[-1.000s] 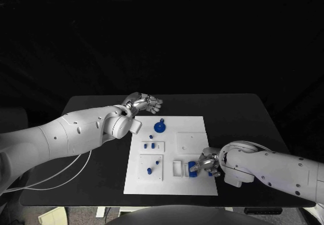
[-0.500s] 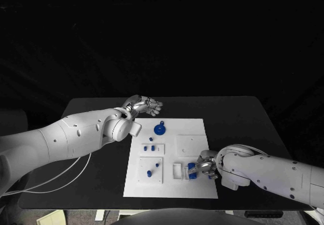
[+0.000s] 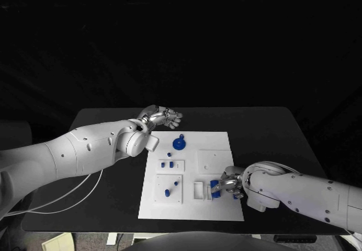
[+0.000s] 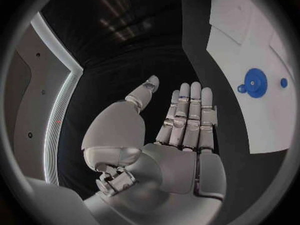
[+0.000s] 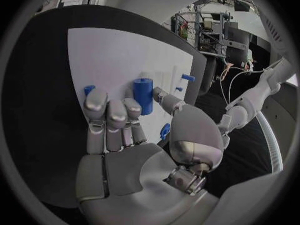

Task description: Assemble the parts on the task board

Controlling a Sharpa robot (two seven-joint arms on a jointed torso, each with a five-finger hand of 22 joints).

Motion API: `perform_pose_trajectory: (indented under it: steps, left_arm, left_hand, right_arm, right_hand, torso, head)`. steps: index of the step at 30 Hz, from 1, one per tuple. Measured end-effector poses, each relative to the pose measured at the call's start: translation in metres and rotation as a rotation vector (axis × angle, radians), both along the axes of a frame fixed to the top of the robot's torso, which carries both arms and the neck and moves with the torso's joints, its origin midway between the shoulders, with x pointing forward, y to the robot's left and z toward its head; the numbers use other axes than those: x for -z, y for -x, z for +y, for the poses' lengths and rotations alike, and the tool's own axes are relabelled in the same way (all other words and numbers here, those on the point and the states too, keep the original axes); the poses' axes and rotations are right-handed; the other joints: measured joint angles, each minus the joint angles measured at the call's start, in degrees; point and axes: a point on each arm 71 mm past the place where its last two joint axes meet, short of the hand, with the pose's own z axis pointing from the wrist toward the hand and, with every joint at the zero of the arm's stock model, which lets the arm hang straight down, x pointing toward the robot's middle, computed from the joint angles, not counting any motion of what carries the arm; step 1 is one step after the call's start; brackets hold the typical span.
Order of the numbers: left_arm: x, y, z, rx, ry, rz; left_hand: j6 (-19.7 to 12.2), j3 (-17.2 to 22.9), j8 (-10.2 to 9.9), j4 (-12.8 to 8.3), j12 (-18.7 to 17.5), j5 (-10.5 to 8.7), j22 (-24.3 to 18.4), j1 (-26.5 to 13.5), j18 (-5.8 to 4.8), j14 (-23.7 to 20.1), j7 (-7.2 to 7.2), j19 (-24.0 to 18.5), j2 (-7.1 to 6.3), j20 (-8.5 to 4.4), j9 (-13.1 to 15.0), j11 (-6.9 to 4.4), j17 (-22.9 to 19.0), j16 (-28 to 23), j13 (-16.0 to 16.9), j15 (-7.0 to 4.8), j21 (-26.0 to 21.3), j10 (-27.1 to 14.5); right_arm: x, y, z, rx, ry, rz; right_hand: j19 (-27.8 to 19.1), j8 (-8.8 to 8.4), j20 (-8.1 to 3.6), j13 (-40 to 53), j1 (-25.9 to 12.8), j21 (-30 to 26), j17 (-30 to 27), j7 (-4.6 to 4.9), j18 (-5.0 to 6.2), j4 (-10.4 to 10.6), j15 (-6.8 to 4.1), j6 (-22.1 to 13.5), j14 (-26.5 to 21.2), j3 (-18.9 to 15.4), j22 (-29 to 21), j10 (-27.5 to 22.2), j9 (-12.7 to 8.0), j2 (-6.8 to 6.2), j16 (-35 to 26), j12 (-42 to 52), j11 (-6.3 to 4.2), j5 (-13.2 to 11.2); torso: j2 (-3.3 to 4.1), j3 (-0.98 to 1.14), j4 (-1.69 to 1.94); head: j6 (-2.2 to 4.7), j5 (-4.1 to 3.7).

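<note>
Black tabletop [image 3: 264,130] lay under a dark room, with the white board [image 3: 215,141] flat in its middle. At the board's near right corner the right hand [image 3: 229,184] rested low over the plate, and the wrist view showed a blue cylinder [image 5: 143,95] pinched between its thumb and the tip of a finger, the other fingers [image 5: 95,105] lying side by side beside it, pointing across the white surface. From the head camera that blue piece [image 3: 215,187] sat just beside a small white raised block [image 3: 199,189] on the board. The left hand [image 3: 160,116] hung above the bare table off the board's far left corner, well apart from every part; its fingers [image 4: 187,110] were stretched out straight with the thumb spread to one side, and nothing lay in the palm. A round blue disc [image 3: 179,143] lay on the board near its far edge, the nearest part to that empty hand. Smaller blue pegs [image 3: 169,164] stood in raised white blocks on the board's left half.
</note>
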Motion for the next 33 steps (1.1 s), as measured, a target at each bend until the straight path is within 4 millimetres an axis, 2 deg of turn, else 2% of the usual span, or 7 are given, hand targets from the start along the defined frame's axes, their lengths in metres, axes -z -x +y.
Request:
perform_pose_trajectory:
  steps: [1, 5, 12, 15, 20, 33]
  left_arm:
    - [0.000, 0.000, 0.000, 0.000, 0.000, 0.000]
    - [0.000, 0.000, 0.000, -0.001, 0.000, 0.000]
    - [0.000, 0.000, 0.001, -0.001, 0.000, 0.000]
    - [0.000, 0.000, 0.001, -0.002, -0.001, 0.000]
    - [0.000, 0.000, 0.001, -0.001, -0.001, 0.001]
    - [0.000, 0.000, 0.001, 0.000, 0.000, 0.001]
  left_hand:
    - [0.0, 0.0, 0.0, 0.0, 0.0, 0.00, 0.0, 0.0, -0.02, 0.0, 0.00, 0.0, 0.00, 0.00, 0.0, 0.00, 0.0, 0.0, 0.0, 0.00, 0.0, 0.0]
    - [0.0, 0.0, 0.0, 0.0, 0.0, 0.00, 0.0, 0.0, -0.08, 0.0, 0.00, 0.0, 0.00, 0.00, 0.0, 0.00, 0.0, 0.0, 0.0, 0.00, 0.0, 0.0]
    - [0.0, 0.0, 0.0, 0.0, 0.0, 0.00, 0.0, 0.0, 0.12, 0.0, 0.00, 0.0, 0.00, 0.00, 0.0, 0.00, 0.1, 0.0, 0.0, 0.00, 0.0, 0.0]
    - [0.0, 0.0, 0.0, 0.0, 0.0, 0.00, 0.0, 0.0, 0.51, 0.0, 0.00, 0.0, 0.00, 0.00, 0.0, 0.00, 0.1, 0.0, 0.0, 0.00, 0.0, 0.0]
    - [0.0, 0.0, 0.0, 0.0, 0.0, 0.00, 0.1, 0.0, 0.52, 0.0, 0.00, 0.0, 0.00, 0.00, 0.0, 0.00, 0.2, 0.0, 0.0, 0.00, 0.0, 0.0]
    - [0.0, 0.0, 0.0, 0.0, 0.0, 0.00, 0.1, 0.0, 0.50, 0.2, 0.00, 0.0, 0.00, 0.00, 0.0, 0.00, 0.2, -0.3, 0.0, 0.16, 0.0, 0.0]
  right_arm:
    - [0.000, 0.000, 0.000, 0.005, -0.003, 0.001]
    - [-0.001, 0.002, -0.003, 0.028, -0.020, 0.009]
    - [-0.004, 0.009, -0.007, 0.064, -0.047, 0.022]
    - [-0.008, 0.012, -0.002, 0.067, -0.066, 0.026]
    - [-0.014, 0.011, 0.003, 0.070, -0.084, 0.025]
    - [-0.014, 0.013, 0.024, 0.047, -0.110, 0.049]
  right_hand:
    - [0.0, 0.01, 0.00, 0.0, -0.2, 0.0, 0.1, 0.00, 0.00, -0.4, 0.00, 0.0, 0.0, 0.3, 0.0, 0.0, -0.4, 0.21, 0.0, 0.0, 0.00, 0.0]
    - [-0.2, -0.19, 0.20, 0.0, -0.7, 0.2, 0.1, 0.00, 0.01, -1.6, 0.00, 0.0, 0.0, 0.8, 0.0, 0.0, -4.3, 0.71, 0.0, 0.0, 0.00, 0.3]
    - [-0.2, -0.55, 0.21, -0.1, -1.3, 0.2, 0.2, 0.00, 0.00, -2.2, -0.01, 0.0, 0.0, 1.0, 0.0, 0.0, -4.2, 1.30, -0.2, 0.0, -0.02, 0.5]
    - [-0.2, -0.49, 0.21, -0.1, -1.5, 0.2, 0.2, 0.00, 0.00, -2.3, -0.15, 0.0, 0.1, 1.0, 0.0, 0.0, -4.0, 1.46, -0.2, 0.0, -0.03, 0.5]
    - [-0.2, -0.49, 0.26, -0.1, -1.5, 0.2, 0.3, 0.00, 0.00, -2.5, -0.25, 0.0, 0.2, 1.1, 0.0, 0.0, -3.9, 1.47, -0.2, 0.0, -0.04, 0.5]
    - [0.0, -0.49, 0.44, 0.0, -2.3, 0.4, 0.3, 0.00, 0.03, -2.7, -0.23, 0.0, 0.3, 1.2, 0.0, 0.0, -3.9, 1.18, -0.2, 0.0, -0.06, 0.5]
  torso:
    - [0.00, 0.00, -0.01]
    - [0.01, 0.00, -0.01]
    - [0.01, -0.02, -0.04]
    - [0.01, -0.04, -0.04]
    - [0.04, -0.04, -0.02]
    - [0.09, -0.09, 0.01]
  head:
    - [0.02, 0.02]
    - [0.13, 0.09]
    - [0.45, 0.14]
    - [0.64, 0.20]
    - [0.81, 0.37]
    - [1.29, 0.64]
